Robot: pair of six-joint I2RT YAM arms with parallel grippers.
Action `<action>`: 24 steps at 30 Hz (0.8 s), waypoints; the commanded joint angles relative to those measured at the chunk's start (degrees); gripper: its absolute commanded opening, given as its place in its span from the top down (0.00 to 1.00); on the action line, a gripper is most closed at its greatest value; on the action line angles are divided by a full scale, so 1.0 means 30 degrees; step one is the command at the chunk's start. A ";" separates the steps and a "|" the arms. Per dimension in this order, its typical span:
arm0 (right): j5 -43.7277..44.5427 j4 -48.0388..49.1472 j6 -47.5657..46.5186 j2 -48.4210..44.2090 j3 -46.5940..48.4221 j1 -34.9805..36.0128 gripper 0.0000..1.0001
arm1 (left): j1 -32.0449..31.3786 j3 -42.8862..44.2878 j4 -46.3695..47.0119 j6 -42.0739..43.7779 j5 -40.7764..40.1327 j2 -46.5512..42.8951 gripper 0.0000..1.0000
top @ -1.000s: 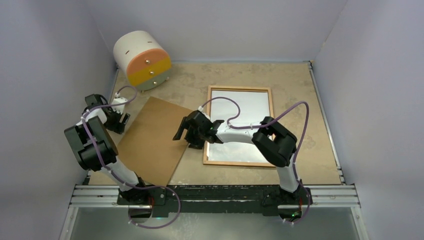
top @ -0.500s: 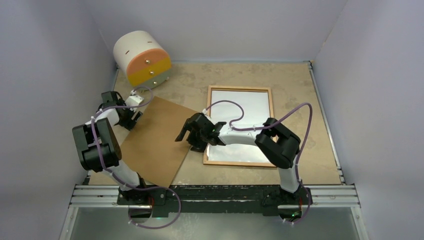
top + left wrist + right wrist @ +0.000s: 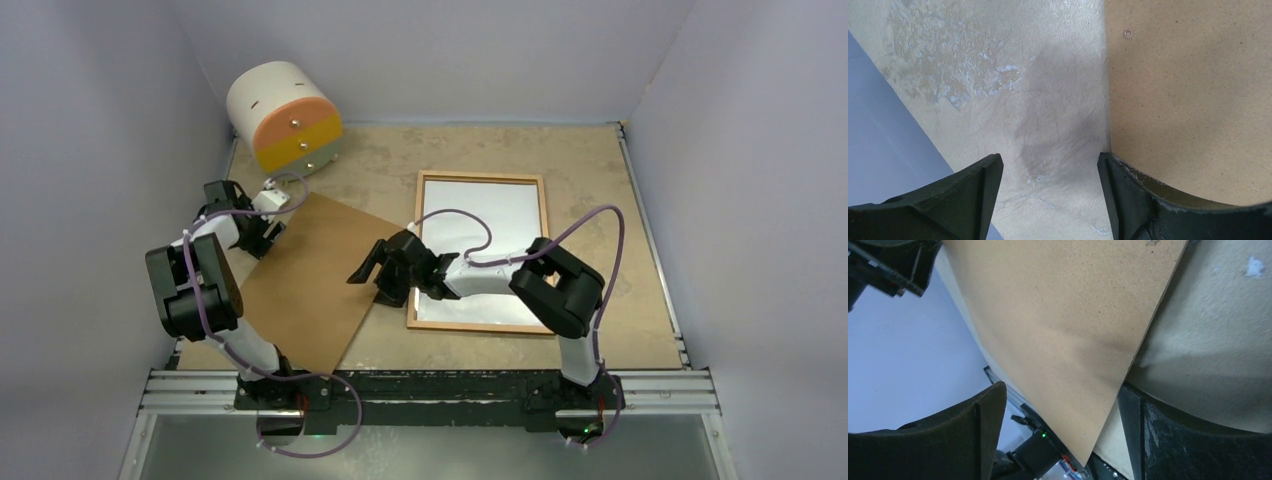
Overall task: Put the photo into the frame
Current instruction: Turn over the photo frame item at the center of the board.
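The orange-brown wooden frame (image 3: pixel 478 327) lies flat right of centre. Its inside is a pale glossy rectangle (image 3: pixel 490 225); I cannot tell whether that is the glass or the photo's white back. No printed plant picture is in view. The plain brown backing board (image 3: pixel 300 285) lies left of the frame. My right gripper (image 3: pixel 372 280) is open, its jaws on either side of the board's right edge (image 3: pixel 1128 370). My left gripper (image 3: pixel 258 238) is open at the board's upper left edge (image 3: pixel 1108 100), its right finger (image 3: pixel 1128 190) over that edge.
A white drum-shaped box with orange, yellow and green drawers (image 3: pixel 285 120) stands at the back left. Grey walls close in the left, right and back. The metal rail (image 3: pixel 430 390) with the arm bases runs along the near edge.
My left gripper has moved up and right to the board's upper left edge. My right gripper has barely moved at the board's right edge.
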 commanded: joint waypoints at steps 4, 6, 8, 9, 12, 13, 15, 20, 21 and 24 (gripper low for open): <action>-0.1634 1.0970 0.0646 -0.2087 -0.0178 0.0000 0.20 | -0.0562 -0.0900 -0.5085 0.0330 0.2235 0.1359 0.25; -0.1776 1.2858 0.1136 -0.2057 -0.0803 0.0010 0.21 | -0.0626 -0.0748 -0.5399 0.0333 0.2536 0.1415 0.26; -0.2014 1.4453 0.1600 -0.2040 -0.1350 -0.0011 0.23 | -0.0643 -0.0632 -0.5731 0.0381 0.2817 0.1522 0.26; -0.2119 1.4795 0.1619 -0.2095 -0.1412 0.0000 0.24 | -0.0643 -0.0579 -0.5901 0.0412 0.2921 0.1555 0.26; -0.1749 1.3712 0.0661 -0.2556 -0.1109 0.0009 0.24 | -0.0672 -0.0304 -0.6555 0.0552 0.3386 0.1588 0.26; -0.1434 1.2809 0.0268 -0.2763 -0.0902 0.0007 0.24 | -0.0690 -0.0187 -0.6773 0.0562 0.3556 0.1607 0.26; -0.1126 1.0441 -0.0183 -0.3046 -0.0548 0.0007 0.26 | -0.0780 0.0055 -0.7172 0.0567 0.3891 0.1502 0.26; 0.0488 0.5406 -0.0544 -0.4431 -0.0500 0.0002 0.47 | -0.0819 0.0802 -0.7986 0.0556 0.4705 0.0969 0.26; 0.1003 0.3561 -0.0590 -0.4734 -0.0328 0.0009 0.53 | -0.0819 0.1079 -0.8186 0.0551 0.4959 0.0794 0.25; 0.1767 0.0595 -0.0511 -0.5260 0.0028 -0.0154 0.67 | -0.0819 0.2249 -0.8786 0.0561 0.5792 -0.0051 0.20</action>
